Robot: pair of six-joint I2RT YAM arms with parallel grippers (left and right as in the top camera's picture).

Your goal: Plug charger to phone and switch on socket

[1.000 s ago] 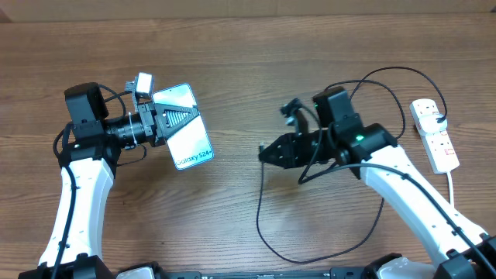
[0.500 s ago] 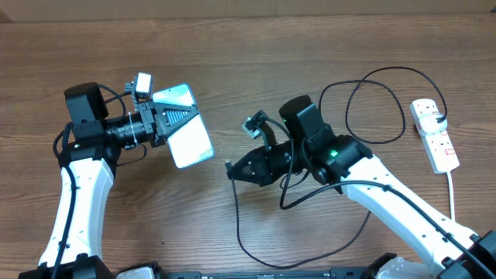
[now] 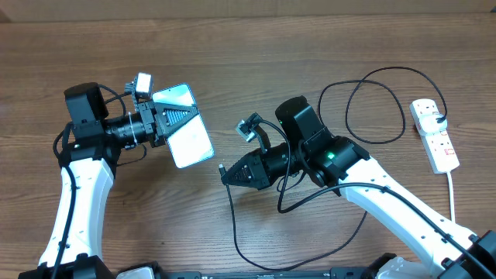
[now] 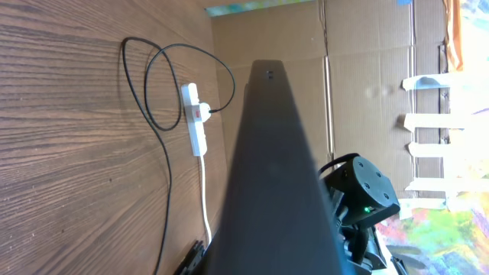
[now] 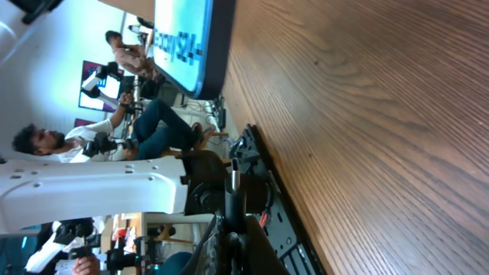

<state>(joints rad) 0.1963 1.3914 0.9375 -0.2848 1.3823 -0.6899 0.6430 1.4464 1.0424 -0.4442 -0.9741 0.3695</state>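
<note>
My left gripper (image 3: 180, 118) is shut on the phone (image 3: 192, 139) and holds it tilted above the table, its pale blue screen facing up and to the right. The left wrist view shows the phone's dark body (image 4: 275, 168) filling the middle. The right gripper (image 3: 231, 172) is shut on the charger (image 3: 232, 225) near its end. The small connector tip (image 3: 222, 168) pokes out toward the back, a short gap below and right of the phone's lower edge. In the right wrist view the tip (image 5: 233, 179) points up toward the phone (image 5: 187, 38). The white socket (image 3: 434, 136) lies at the far right.
The charger's black cable loops across the wood table (image 3: 310, 46) from the right gripper round to the socket's plug (image 3: 440, 118). A white cord (image 3: 452, 194) runs from the socket toward the front edge. The left wrist view shows the socket (image 4: 195, 118) and a cardboard wall (image 4: 367, 69).
My right gripper has moved left with the charger tip, from mid-table toward the phone, dragging the cable loop along. The phone has stayed still in the left gripper.
</note>
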